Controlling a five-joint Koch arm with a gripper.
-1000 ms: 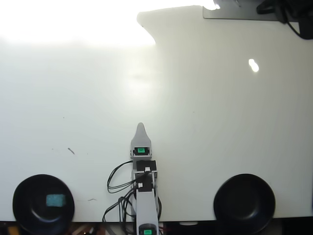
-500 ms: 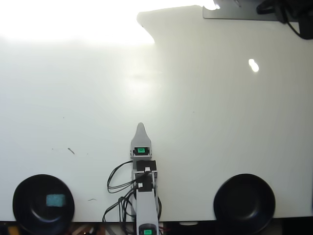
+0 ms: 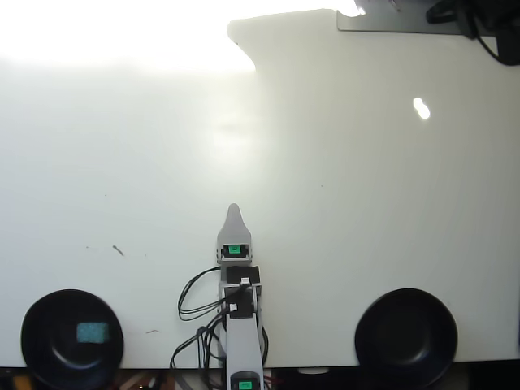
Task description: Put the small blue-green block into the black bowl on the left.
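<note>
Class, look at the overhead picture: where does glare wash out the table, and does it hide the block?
Overhead view: glare blows out the table's top-left to pure white; the small blue-green block in the left black bowl stays visible, only slightly soft.

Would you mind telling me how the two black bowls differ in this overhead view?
The left black bowl holds the small blue-green block; the right black bowl looks empty. The left one sits at the arm's left in the overhead view, the right one opposite. Both are round, glossy and similar in size.
</note>
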